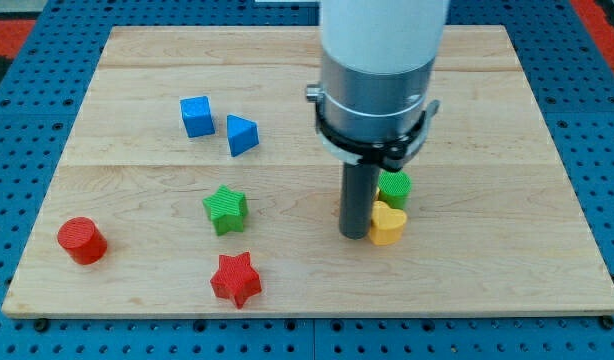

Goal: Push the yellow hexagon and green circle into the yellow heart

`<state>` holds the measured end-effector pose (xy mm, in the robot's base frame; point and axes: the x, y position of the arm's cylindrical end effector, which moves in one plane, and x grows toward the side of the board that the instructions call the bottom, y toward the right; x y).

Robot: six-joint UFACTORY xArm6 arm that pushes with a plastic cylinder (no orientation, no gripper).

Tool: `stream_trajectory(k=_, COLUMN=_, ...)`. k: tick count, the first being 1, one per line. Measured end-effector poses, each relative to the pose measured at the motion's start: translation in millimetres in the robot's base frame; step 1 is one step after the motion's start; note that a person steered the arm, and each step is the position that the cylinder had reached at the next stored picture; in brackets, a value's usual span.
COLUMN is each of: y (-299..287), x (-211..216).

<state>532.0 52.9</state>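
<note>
Camera view: my tip [354, 236] stands touching the yellow heart's [387, 225] left side, holding nothing.

A green circle [394, 187] sits just behind the heart, not quite touching it, so that part is not done yet. I can see only a sliver of the yellow hexagon; the rod hides most of it. Next, I judge, the tip should back off leftward to reveal it. Other blocks lie well apart.

Yellow heart [388, 225], green circle [395, 187], red star [235, 279] w/ ridges

Tip: my tip [354, 235] sits touching the yellow heart's [388, 225] left side.
Green circle [394, 187]: not quite touching the heart, just above it.
</note>
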Motion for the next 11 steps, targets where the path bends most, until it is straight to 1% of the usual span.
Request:
stream_trajectory(k=3, y=78.9, x=-6.6)
stream_trajectory(k=4, y=60.3, x=21.1)
stream_trajectory(k=5, y=-3.6, x=31.6)
stream_trajectory(k=6, y=-49.1, x=3.7)
stream_trajectory(k=7, y=-63.5, x=-23.9)
stream_trajectory(k=8, y=-61.5, x=-32.9)
stream_trajectory(k=10, y=-31.0, x=-48.4)
stream_trajectory(k=11, y=13.9, x=-38.8)
